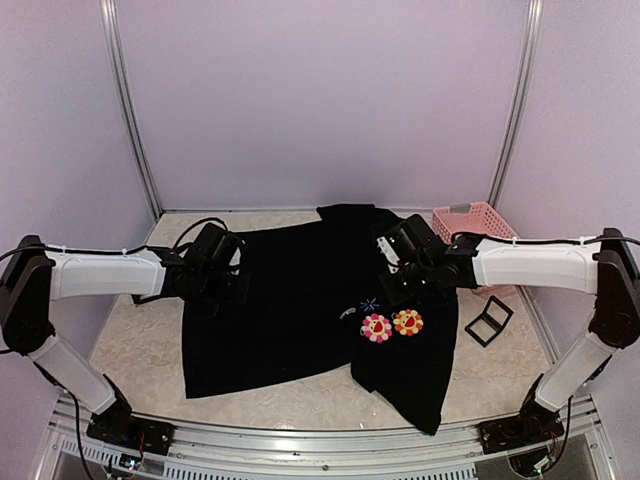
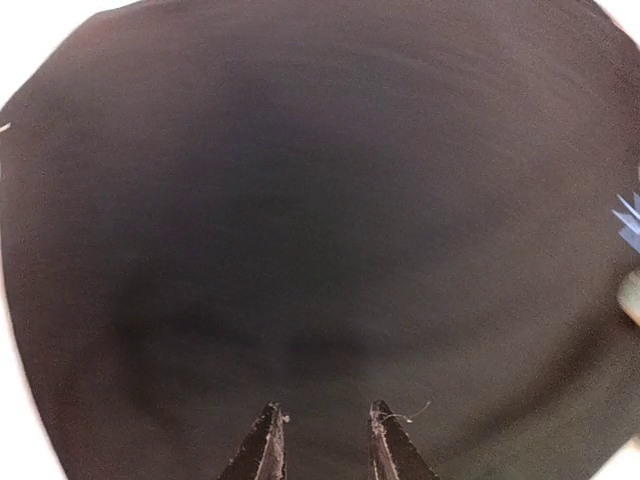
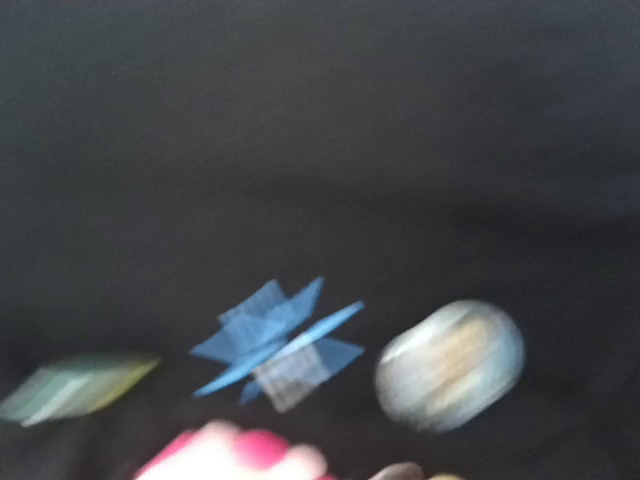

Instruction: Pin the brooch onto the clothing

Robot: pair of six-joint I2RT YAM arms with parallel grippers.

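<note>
On my top view the black shirt [image 1: 290, 300] lies spread on the table [image 1: 130, 350], over its middle. The light-blue star mark [image 1: 369, 304] is on its front. The pink flower badge [image 1: 376, 328] sits just at 6 o'clock from the star, and the orange flower badge [image 1: 407, 322] touches it at 3 o'clock.

The left gripper [image 2: 325, 406] hangs over plain black cloth at 9 o'clock from the star. Its fingers [image 2: 265, 445] are spread and pinch nothing.

The right gripper [image 1: 400, 288] hovers just at 1 o'clock from the star. Its fingers do not show in its wrist view, so I cannot tell if they are spread or pressed together. That view is blurred. A round pale object [image 3: 450, 365] lies on the cloth at 3 o'clock from the star, and I cannot say what it is.

A pink basket [image 1: 475, 222] stands at 2 o'clock from the shirt.
</note>
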